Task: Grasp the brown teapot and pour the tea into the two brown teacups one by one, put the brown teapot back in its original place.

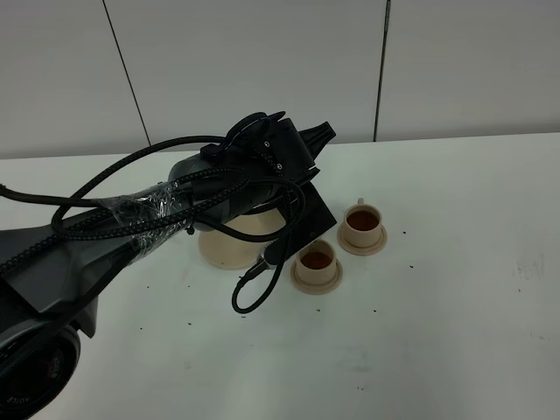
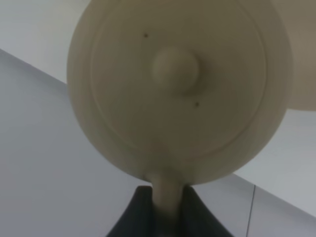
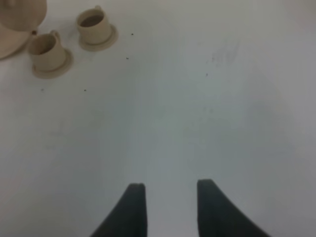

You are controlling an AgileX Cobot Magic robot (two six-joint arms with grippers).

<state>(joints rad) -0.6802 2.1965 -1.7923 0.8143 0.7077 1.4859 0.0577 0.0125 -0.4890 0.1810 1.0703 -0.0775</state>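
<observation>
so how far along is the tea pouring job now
Done: the nearer teacup and the farther teacup both hold dark tea, so pouring looks finished. In hand: the left end effector is shut on the handle of the brown teapot. Left: setting it on the large saucer and letting go; the arm hides whether it already rests there.

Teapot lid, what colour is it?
The teapot lid is plain pale beige with two tiny dark specks; the left wrist view shows it best.
</observation>
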